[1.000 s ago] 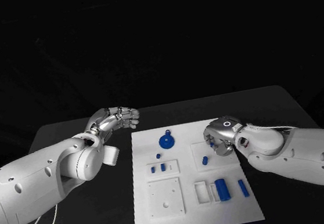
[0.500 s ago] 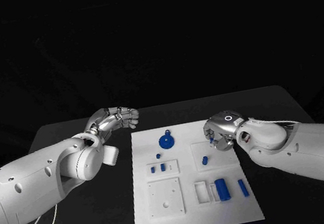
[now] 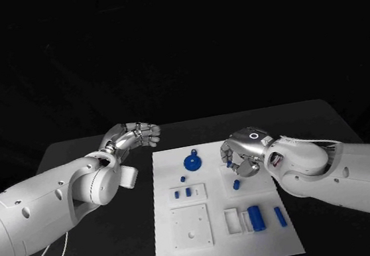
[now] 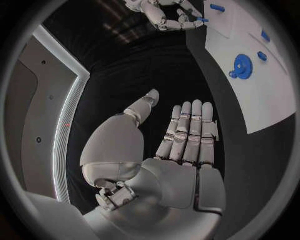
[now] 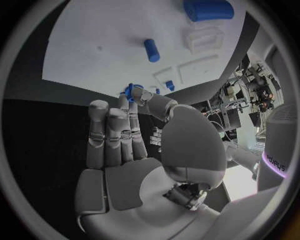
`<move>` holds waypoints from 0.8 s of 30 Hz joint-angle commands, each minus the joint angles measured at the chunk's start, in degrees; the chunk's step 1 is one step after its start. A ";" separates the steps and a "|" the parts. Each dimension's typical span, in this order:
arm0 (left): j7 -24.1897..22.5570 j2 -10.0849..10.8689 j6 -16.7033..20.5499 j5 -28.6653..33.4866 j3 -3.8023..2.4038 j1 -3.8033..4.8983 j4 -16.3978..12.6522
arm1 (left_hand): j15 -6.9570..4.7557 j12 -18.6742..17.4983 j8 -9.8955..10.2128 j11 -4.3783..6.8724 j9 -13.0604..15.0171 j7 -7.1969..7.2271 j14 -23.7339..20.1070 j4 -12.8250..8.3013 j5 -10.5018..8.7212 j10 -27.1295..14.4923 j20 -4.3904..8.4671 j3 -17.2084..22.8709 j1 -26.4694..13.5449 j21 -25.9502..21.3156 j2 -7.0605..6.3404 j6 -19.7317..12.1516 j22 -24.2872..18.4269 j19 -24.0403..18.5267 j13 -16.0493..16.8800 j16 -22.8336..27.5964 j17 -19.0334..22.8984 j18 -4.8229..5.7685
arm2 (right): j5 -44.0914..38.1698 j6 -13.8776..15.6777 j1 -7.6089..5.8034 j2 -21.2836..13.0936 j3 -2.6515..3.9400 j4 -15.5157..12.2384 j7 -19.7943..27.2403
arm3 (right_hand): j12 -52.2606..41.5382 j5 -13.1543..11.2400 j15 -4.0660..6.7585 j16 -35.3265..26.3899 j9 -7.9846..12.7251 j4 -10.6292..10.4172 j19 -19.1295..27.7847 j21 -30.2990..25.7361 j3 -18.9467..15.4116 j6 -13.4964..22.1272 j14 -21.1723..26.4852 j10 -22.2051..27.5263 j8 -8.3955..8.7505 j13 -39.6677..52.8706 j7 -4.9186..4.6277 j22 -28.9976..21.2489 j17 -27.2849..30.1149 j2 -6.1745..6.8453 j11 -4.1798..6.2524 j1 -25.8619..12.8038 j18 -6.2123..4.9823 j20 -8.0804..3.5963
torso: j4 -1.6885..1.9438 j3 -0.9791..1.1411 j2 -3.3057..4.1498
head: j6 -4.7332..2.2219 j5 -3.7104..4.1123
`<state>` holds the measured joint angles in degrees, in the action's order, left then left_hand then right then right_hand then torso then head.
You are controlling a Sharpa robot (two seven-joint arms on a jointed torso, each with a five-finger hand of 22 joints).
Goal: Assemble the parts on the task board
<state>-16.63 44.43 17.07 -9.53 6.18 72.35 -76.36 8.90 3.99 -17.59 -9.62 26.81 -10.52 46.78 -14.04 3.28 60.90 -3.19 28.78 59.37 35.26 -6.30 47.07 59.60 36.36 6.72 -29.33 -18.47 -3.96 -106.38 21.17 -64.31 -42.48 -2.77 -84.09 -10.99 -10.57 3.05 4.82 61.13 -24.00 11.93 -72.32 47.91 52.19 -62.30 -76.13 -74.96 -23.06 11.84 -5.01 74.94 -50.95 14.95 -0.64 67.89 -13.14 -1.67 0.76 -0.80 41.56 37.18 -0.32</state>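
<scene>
The white task board lies in the middle of the table. On it are a round blue part, a short blue peg, a thick blue cylinder and a slim blue bar. My right hand hovers over the board's far right part. It pinches a small blue part between thumb and a finger, the other fingers bent. My left hand is off the board at its far left corner. Its fingers are extended and it holds nothing.
Two small blue pieces sit in a white holder on the board's left. A white square block and a small white frame lie nearer me. Black table shows on both sides of the board.
My right hand has moved a little toward the board's far side and left, still pinching the small blue part. The left arm has stayed where it was.
</scene>
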 commanded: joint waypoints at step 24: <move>-0.42 -1.44 1.27 0.24 -0.05 0.08 1.19 | 0.47 -0.04 -0.14 -0.23 -0.07 0.09 -0.09 0.42 0.03 -0.05 -0.37 -0.03 -0.02 -0.40 0.13 -0.34 0.16 -0.05 -0.21 0.38 -0.18 -1.12 | -7.57 -2.85 3.95 10.43 -4.15 -2.75 -1.24 | 0.42 -0.10 0.40 0.34 -0.02 0.16 0.02 0.29 0.45 -0.36 0.68 -4.05 -0.18 0.15 0.05 0.91 -0.14 -0.03 -0.51 -0.48 -1.86 -0.34 | 0.09 -0.09 0.05 | 1.73 -7.21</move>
<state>-16.64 43.19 18.15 -9.53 6.18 72.35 -75.00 8.90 3.99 -17.59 -9.62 26.82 -10.52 46.78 -14.04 3.28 60.90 -3.19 28.78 59.38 35.26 -6.30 47.07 59.69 36.35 6.59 -29.33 -18.58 -4.45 -111.39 19.49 -60.61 -32.35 -6.81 -87.13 -11.67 -10.40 3.05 4.84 61.13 -23.96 12.10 -72.24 47.91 52.34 -62.23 -76.15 -74.97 -22.94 11.92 -4.95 74.93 -50.99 14.95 -0.63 67.89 -13.01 -1.54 0.83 -0.87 41.58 38.67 -7.12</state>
